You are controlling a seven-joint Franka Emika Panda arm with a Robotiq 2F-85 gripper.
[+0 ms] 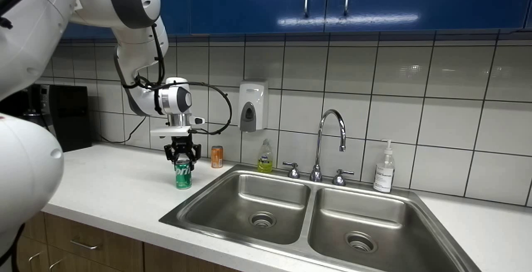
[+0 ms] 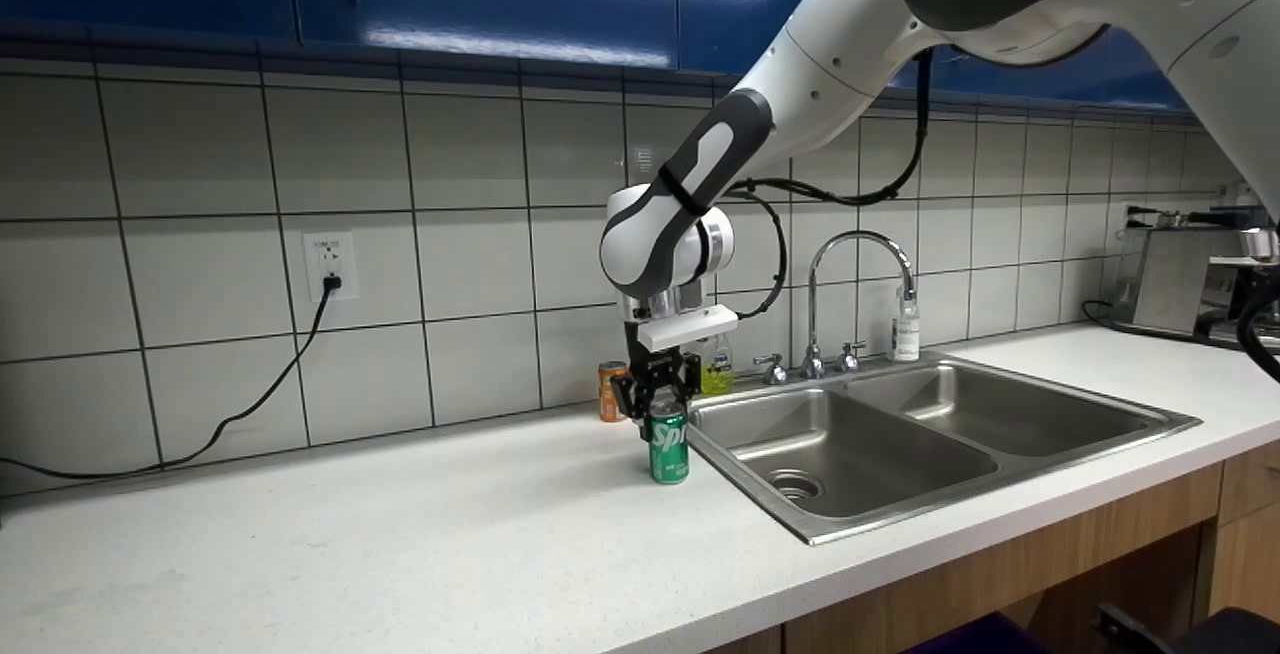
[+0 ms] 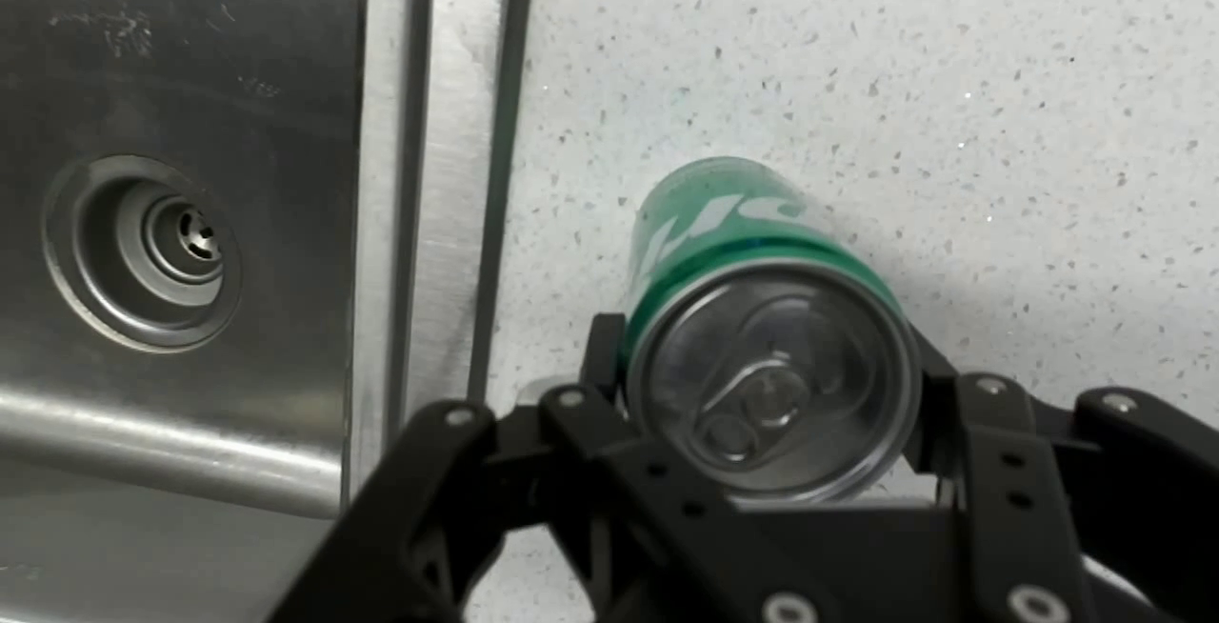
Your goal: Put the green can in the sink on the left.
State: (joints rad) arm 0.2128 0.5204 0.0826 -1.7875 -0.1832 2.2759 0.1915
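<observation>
The green can (image 1: 183, 176) stands upright on the white counter just left of the sink; it also shows in an exterior view (image 2: 669, 449). In the wrist view the green can (image 3: 771, 385) shows its grey lid and pull tab. My gripper (image 1: 183, 164) points down over the can's top, with a finger on each side. In the wrist view both fingers of the gripper (image 3: 769, 366) lie against the can's sides with no clear gap. The left sink basin (image 1: 232, 218) is beside the can; in the wrist view the basin (image 3: 286, 128) is at left.
An orange can (image 1: 217, 157) and a bottle of yellow dish soap (image 1: 265, 157) stand near the wall. The faucet (image 1: 319, 147) and a pump bottle (image 1: 384, 170) are behind the sink. A raised metal rim (image 3: 448, 175) lies between the can and the basin.
</observation>
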